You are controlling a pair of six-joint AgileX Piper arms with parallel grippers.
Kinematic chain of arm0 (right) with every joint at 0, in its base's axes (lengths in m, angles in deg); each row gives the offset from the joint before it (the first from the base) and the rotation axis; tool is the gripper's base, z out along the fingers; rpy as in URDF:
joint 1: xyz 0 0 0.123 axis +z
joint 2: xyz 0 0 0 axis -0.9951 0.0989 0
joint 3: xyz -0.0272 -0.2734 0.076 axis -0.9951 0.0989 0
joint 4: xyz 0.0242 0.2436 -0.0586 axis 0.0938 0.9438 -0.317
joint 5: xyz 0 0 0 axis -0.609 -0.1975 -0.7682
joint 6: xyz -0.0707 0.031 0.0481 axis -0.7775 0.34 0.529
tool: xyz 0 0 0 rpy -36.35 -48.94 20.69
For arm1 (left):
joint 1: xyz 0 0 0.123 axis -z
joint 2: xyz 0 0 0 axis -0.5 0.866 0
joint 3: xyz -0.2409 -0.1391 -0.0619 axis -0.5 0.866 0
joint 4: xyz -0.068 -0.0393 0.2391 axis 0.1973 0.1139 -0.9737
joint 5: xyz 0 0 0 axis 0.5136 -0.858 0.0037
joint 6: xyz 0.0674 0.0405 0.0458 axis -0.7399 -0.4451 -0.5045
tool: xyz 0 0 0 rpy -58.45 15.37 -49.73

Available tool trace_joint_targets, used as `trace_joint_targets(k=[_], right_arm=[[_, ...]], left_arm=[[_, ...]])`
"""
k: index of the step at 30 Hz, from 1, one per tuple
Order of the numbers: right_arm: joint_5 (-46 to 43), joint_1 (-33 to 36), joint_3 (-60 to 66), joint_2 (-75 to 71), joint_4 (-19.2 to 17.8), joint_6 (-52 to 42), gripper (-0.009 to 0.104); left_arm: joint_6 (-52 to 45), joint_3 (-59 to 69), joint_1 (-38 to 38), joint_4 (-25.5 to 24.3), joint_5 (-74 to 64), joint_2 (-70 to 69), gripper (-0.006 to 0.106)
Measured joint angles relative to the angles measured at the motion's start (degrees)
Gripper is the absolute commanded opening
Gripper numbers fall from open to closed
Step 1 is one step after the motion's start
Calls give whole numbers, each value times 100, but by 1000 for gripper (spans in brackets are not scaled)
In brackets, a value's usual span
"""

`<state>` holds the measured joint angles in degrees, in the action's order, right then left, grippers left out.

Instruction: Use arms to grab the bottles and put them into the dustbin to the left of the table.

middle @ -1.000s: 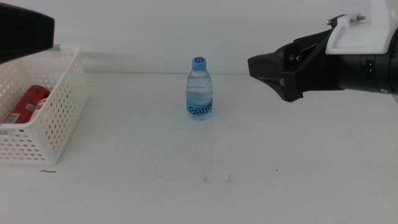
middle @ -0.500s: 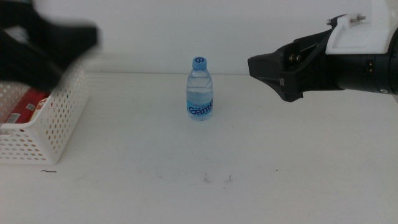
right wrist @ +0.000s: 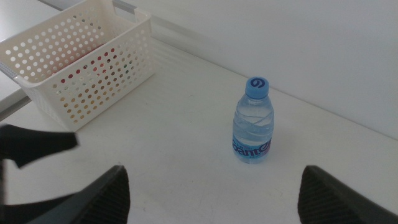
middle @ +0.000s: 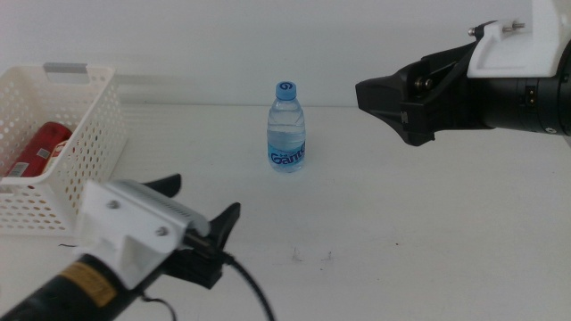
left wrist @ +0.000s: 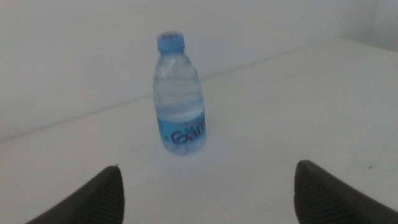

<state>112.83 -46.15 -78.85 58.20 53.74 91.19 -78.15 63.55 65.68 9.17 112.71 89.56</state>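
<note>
Black left gripper [middle: 201,205] spread low, aimed at water bottle [middle: 286,127]; right gripper [middle: 379,98] hovers spread, raised.

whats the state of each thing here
water bottle: upright on the table, capped, not held
red can: lying inside the basket
basket: upright at the table's left
left tool: open, empty, facing the bottle
right tool: open, empty, raised at the right

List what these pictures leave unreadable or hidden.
- Dustbin: its left part is cut off by the middle view's edge.
- Red can: lower end hidden behind the dustbin's wall.
- Water bottle: label blurred in the left wrist view.
- Right hand: fingertip gap indistinct in the middle view.
</note>
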Motion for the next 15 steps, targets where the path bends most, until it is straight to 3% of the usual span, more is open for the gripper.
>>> trace_joint_targets(k=[8, 15], right_arm=[[0, 0, 0, 0, 0, 0, 93], [0, 0, 0, 0, 0, 0, 93]], left_arm=[[222, -801, 14, 41, 1366, 2029, 94], [247, -2296, 14, 327, 1651, 3764, 94]])
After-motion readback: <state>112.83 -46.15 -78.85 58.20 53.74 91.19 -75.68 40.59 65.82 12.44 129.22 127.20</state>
